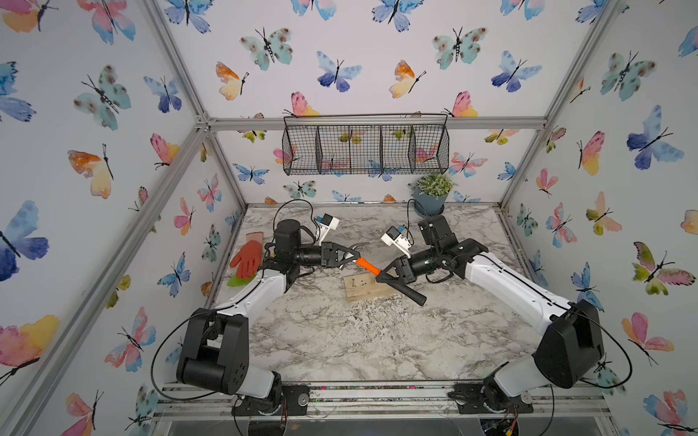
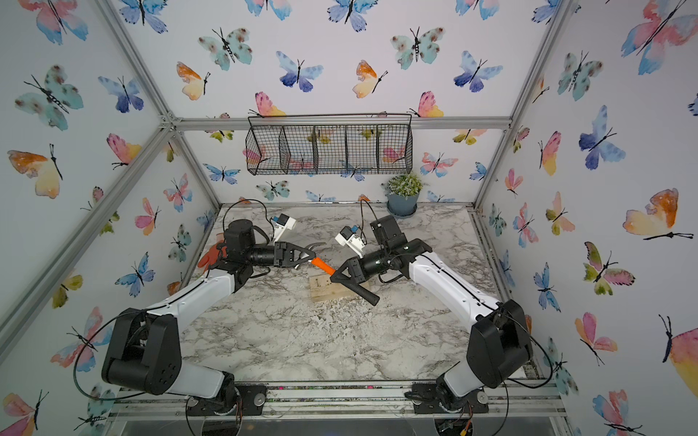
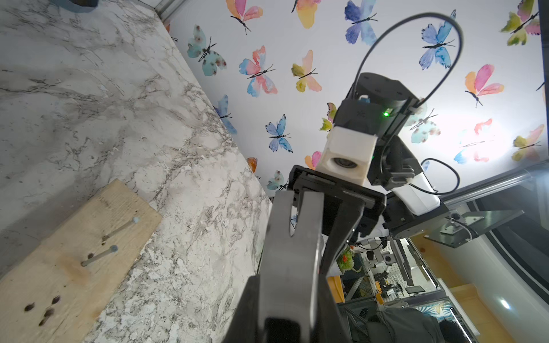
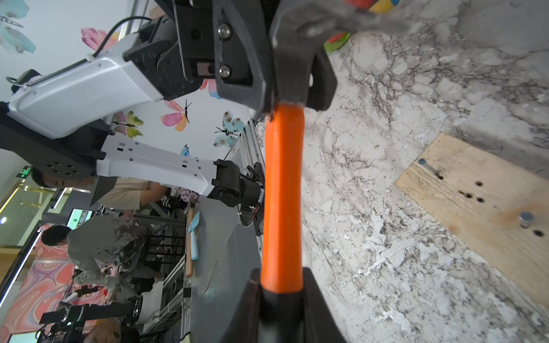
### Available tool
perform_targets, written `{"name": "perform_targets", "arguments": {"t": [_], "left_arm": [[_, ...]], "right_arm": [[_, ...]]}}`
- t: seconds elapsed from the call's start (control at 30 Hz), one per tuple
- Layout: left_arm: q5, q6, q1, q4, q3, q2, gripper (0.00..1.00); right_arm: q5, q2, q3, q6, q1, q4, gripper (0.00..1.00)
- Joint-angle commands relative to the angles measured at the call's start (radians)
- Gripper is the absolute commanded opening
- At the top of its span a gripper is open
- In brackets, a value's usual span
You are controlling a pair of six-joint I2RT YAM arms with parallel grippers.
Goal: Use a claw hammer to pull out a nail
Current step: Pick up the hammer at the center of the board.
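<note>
Biggest worry here: both arms are clamped on one rigid tool. The left end effector (image 1: 355,259) is closed on the claw hammer (image 1: 366,265) right at the top of the orange neck, just under the steel head. The right end effector (image 1: 379,276) is shut tight where the orange meets the black handle. If the two arms move even a bit out of sync they'll fight each other, and my guess is the left grip gives first, since it sits on a narrow, smooth bit of the neck. If the left lets go too early instead, the heavy head could swing down in the right grip.

The hammer is up off the desk (image 1: 340,339), bridging the two end effectors. Its head pokes out just past the left fingertips, and the black handle sticks out behind the right ones.

The wood block (image 1: 362,288) lies directly below the right end effector, touching neither arm. The left wrist view shows two nails (image 3: 121,228) (image 3: 99,257) standing tall in it.

Nothing is pinning that block down, so I'd expect it to lift or skate with the nail once the claw starts levering. The claw is also well off to the left end effector's side, not near a nail yet.
</note>
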Motion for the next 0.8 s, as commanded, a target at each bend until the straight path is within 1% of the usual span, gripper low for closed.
{"name": "perform_targets", "arguments": {"t": [0.0, 0.03, 0.07, 0.1, 0.13, 0.17, 0.2, 0.3, 0.33, 0.4, 0.47, 0.53, 0.63, 0.77], "left_arm": [[-0.019, 0.022, -0.011, -0.004, 0.000, -0.008, 0.00], [-0.019, 0.010, -0.011, 0.007, -0.002, -0.008, 0.00], [-0.025, -0.004, -0.011, 0.022, -0.006, -0.009, 0.00], [-0.035, -0.015, -0.011, 0.033, -0.008, -0.010, 0.00], [-0.050, -0.026, -0.011, 0.042, -0.011, -0.013, 0.00], [-0.071, -0.042, -0.011, 0.055, -0.015, -0.015, 0.00], [-0.084, -0.067, -0.011, 0.088, -0.022, -0.015, 0.00], [-0.148, -0.142, -0.007, 0.171, -0.032, -0.008, 0.00], [-0.171, -0.166, -0.004, 0.195, -0.034, -0.006, 0.00], [-0.222, -0.254, 0.007, 0.311, -0.055, 0.001, 0.00], [-0.269, -0.359, 0.019, 0.453, -0.079, 0.008, 0.00], [-0.314, -0.445, 0.025, 0.578, -0.096, 0.022, 0.00], [-0.397, -0.526, 0.024, 0.698, -0.106, 0.037, 0.00], [-0.505, -0.612, 0.021, 0.856, -0.136, 0.037, 0.00]], "right_arm": [[-0.017, 0.001, 0.055, -0.010, 0.000, 0.039, 0.05], [-0.008, 0.003, 0.061, -0.012, 0.000, 0.033, 0.08], [-0.003, 0.005, 0.071, -0.017, -0.001, 0.025, 0.17], [0.013, 0.006, 0.085, -0.022, -0.004, 0.011, 0.30], [0.036, 0.004, 0.098, -0.023, -0.008, 0.003, 0.39], [0.069, -0.003, 0.110, -0.022, -0.018, -0.004, 0.45], [0.102, -0.013, 0.122, -0.016, -0.035, -0.005, 0.49], [0.140, -0.062, 0.130, 0.031, -0.109, 0.035, 0.55], [0.158, -0.084, 0.123, 0.052, -0.128, 0.060, 0.55], [0.214, -0.145, 0.089, 0.118, -0.158, 0.136, 0.61], [0.252, -0.197, 0.046, 0.174, -0.161, 0.209, 0.65], [0.224, -0.234, -0.022, 0.243, -0.161, 0.309, 0.66], [0.204, -0.287, -0.149, 0.357, -0.159, 0.474, 0.65], [0.237, -0.371, -0.322, 0.468, -0.152, 0.702, 0.66]]}}
